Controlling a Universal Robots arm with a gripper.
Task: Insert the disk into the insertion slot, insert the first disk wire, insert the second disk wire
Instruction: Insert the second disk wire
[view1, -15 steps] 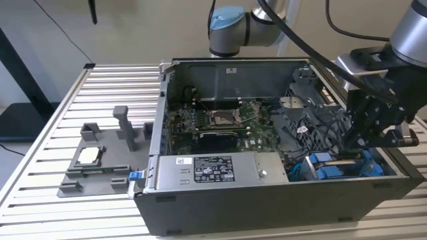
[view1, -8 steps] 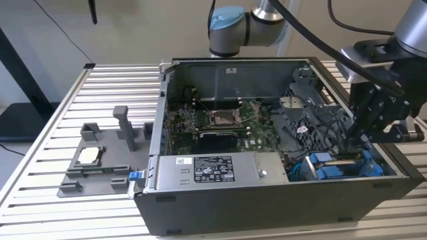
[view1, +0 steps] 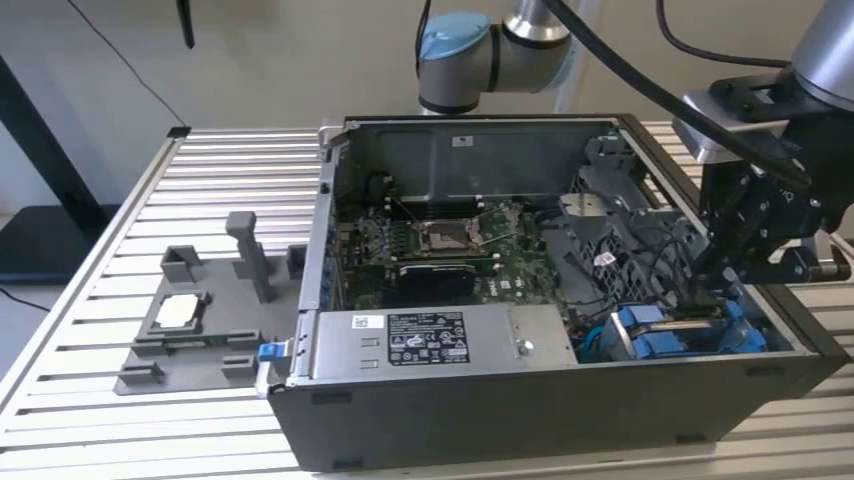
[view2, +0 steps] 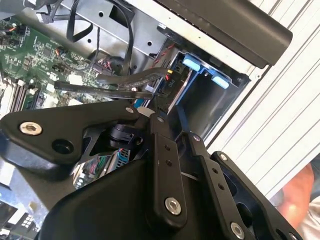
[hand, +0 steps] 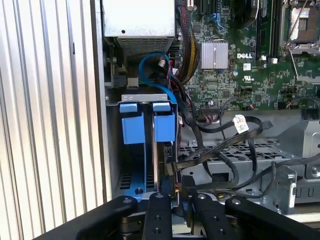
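Disk (hand: 159, 150) stands on its edge inside the insertion slot (hand: 131, 180), right under the claw (hand: 176, 192), with its blue tabs at the far end. The claw's fingers (hand: 159, 215) look pinched on a black wire plug (hand: 172, 167) beside the disk, though the tips are mostly hidden. In the exterior view the claw (view1: 707, 285) hangs over the blue bracket (view1: 667, 335), and the disk's face is too small to see.
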